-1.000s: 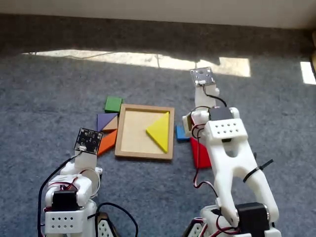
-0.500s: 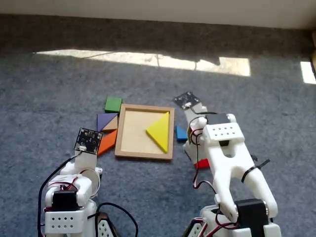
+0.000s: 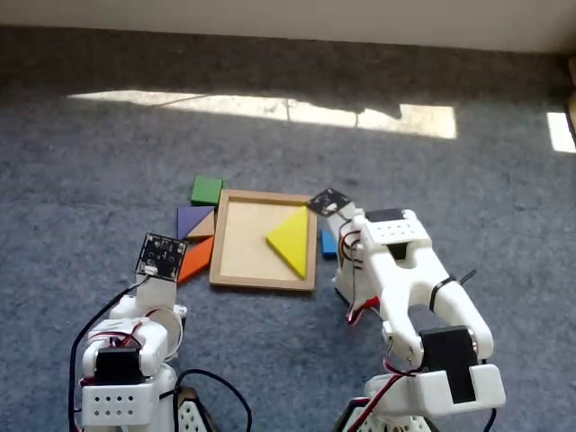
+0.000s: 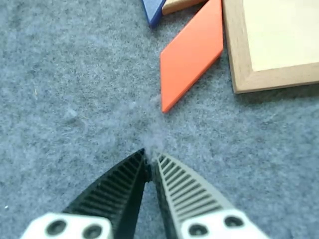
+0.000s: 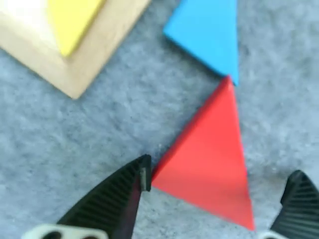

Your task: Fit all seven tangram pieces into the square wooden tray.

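We log right gripper released, jaws straddling red triangle, one tip at its edge | left gripper clenched, orange piece near its tips, not touching

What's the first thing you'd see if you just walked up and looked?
Probably the bright yellow triangle, the one piece lying in the wooden tray. Next, the red triangle on the grey carpet beside the tray, with the right gripper open over it, a finger on each side.
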Motion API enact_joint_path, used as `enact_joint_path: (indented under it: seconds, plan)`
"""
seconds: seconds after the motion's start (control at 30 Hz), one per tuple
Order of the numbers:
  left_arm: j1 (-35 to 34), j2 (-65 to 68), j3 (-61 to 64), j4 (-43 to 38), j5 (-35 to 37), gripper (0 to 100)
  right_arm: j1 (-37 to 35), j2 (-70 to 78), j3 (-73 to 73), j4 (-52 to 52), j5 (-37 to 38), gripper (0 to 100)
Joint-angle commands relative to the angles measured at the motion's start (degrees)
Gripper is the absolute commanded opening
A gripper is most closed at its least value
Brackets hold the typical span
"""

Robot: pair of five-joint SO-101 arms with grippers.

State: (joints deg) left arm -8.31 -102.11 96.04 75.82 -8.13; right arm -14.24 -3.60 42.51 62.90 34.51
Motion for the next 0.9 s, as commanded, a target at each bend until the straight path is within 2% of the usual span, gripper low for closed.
enact_joint_path:
  seconds: [0.0, 0.2, 0.4, 0.63, 0.87]
  plan:
    - [-0.3, -2.0, 1.1, 0.2, -0.4, 1, 0.5, -0.5, 1.0, -0.2, 3.3, 38.4]
    - [-0.3, -2.0, 1.1, 0.2, -0.4, 1, 0.9, -0.5, 3.0, -0.2, 7.7, 36.1]
    - [-0.3, -2.0, 1.1, 0.2, -0.4, 1, 0.9, -0.4, 3.1, -0.2, 8.3, 35.9]
    - [-0.3, -2.0, 1.1, 0.2, -0.4, 1, 0.9, -0.7, 3.1, -0.4, 8.3, 21.0]
    - [-0.3, -2.0, 1.1, 0.2, -0.4, 1, 1.0, -0.9, 2.7, 3.3, 8.3, 18.0]
